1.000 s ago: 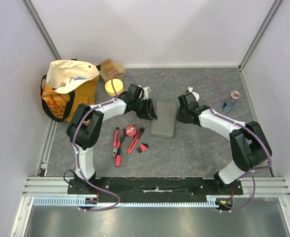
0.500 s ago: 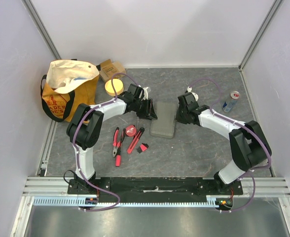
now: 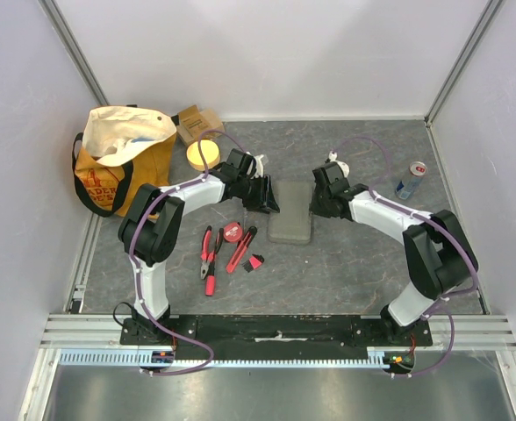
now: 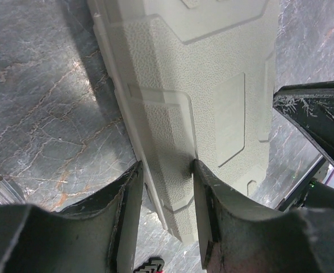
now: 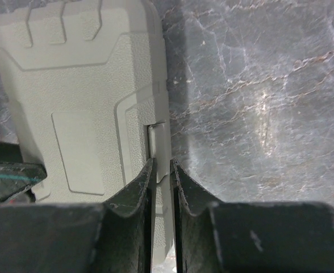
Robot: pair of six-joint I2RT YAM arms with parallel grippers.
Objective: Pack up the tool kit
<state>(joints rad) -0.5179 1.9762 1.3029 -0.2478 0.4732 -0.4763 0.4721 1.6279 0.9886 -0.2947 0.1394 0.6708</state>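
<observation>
So, the closed case (image 3: 290,212) sits mid table (image 3: 346,263); the left gripper (image 4: 166,168) clamps its left edge and the right gripper (image 5: 162,165) pinches the right-edge latch (image 5: 157,139). Bare room front and back, red tools (image 3: 210,259) just near-left.

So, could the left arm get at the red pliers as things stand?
Probably yes. The pliers lie uncovered near its elbow with nothing over them. But the left gripper is closed on the edge of the case and would have to let go first.
</observation>
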